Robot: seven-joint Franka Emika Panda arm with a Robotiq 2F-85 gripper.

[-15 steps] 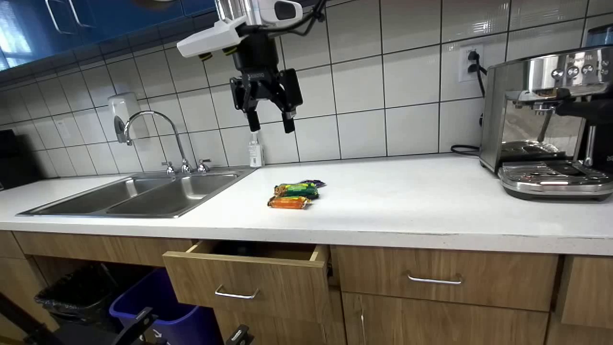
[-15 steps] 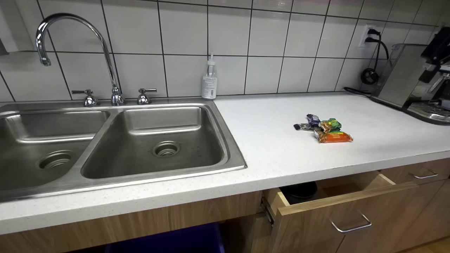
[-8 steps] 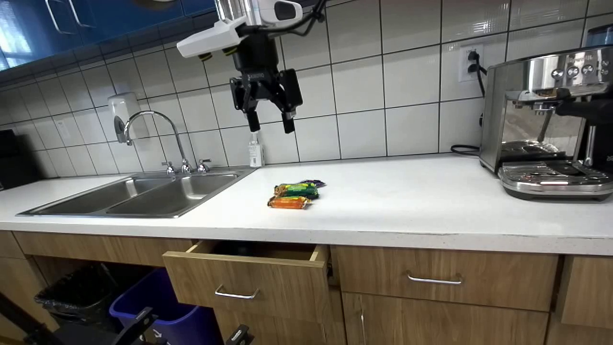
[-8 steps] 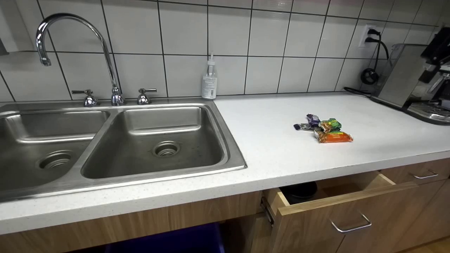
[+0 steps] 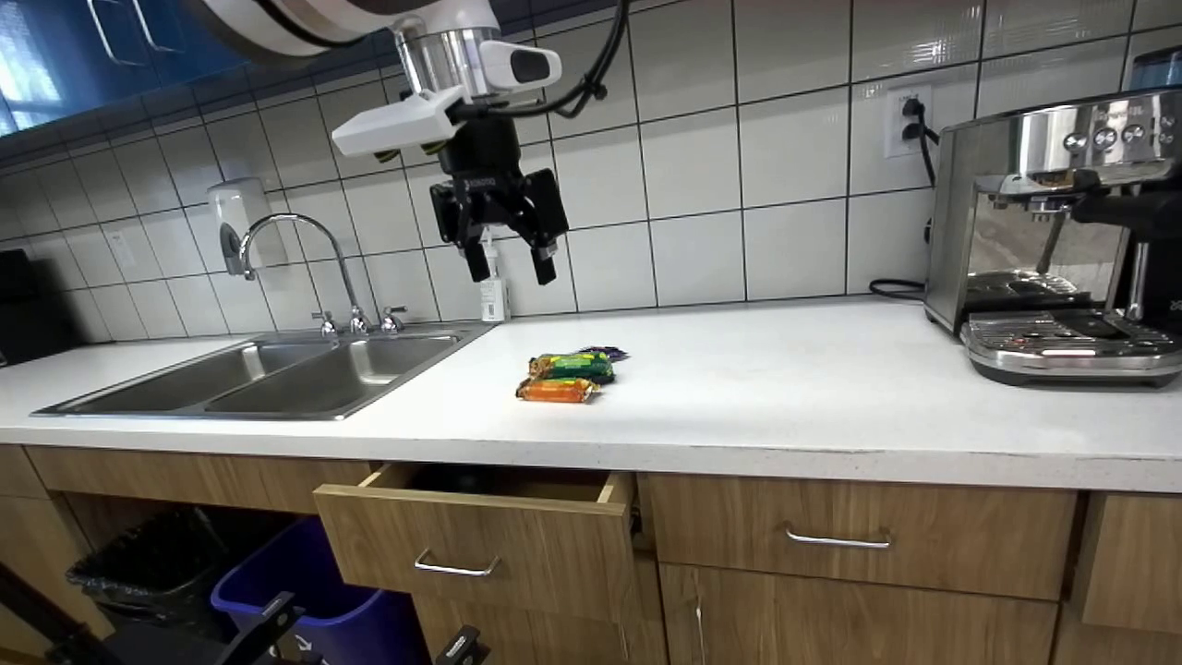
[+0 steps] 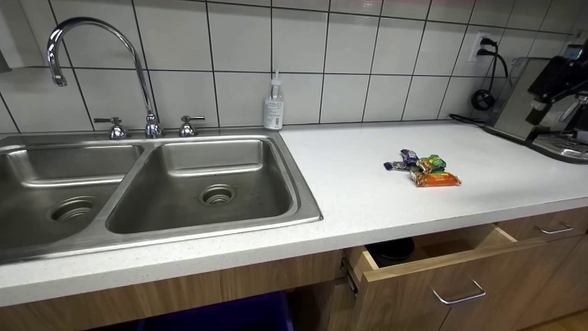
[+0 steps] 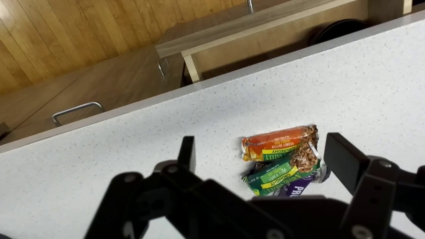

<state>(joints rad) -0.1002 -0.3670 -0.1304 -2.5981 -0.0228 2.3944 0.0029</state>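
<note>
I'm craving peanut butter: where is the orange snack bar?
In the wrist view, the orange snack bar lies on the counter, right of centre, against the green bar and nearer the open drawer.

In an exterior view, the pincer (image 5: pixel 512 270) hangs in the upper middle of the frame, jaws parted, above the tabletop (image 5: pixel 785 388). Mid-frame, an orange-wrapped bar (image 5: pixel 554 391) lies in front of a green-wrapped bar (image 5: pixel 577 367); a purple wrapper (image 5: pixel 607 353) shows behind. Left: steel sink (image 5: pixel 305 392). Right edge: espresso machine (image 5: pixel 1025 231). Lower centre-left: drawer (image 5: pixel 517 545), pulled out. Lower left: blue bin (image 5: pixel 365 623).
</note>
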